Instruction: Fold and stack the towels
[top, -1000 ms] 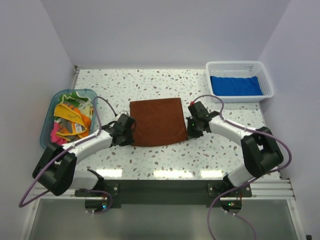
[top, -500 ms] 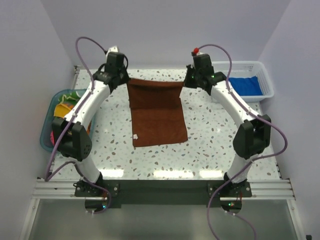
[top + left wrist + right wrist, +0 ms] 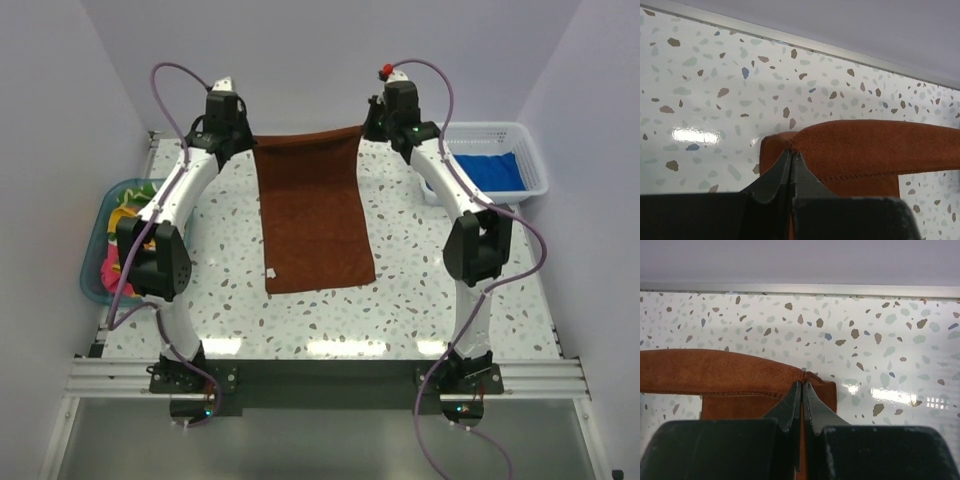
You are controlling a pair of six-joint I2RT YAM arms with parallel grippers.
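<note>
Top external view: pinching one top corner each of the brown towel with left hand and right hand; stretched between them, hanging below onto the tabletop, likely for folding over.

The white speckled bench carries a translucent teal tub at 9 o'clock and a white mesh basket at 2 o'clock. The near end of the rust brown towel lies flat at centre.
</note>
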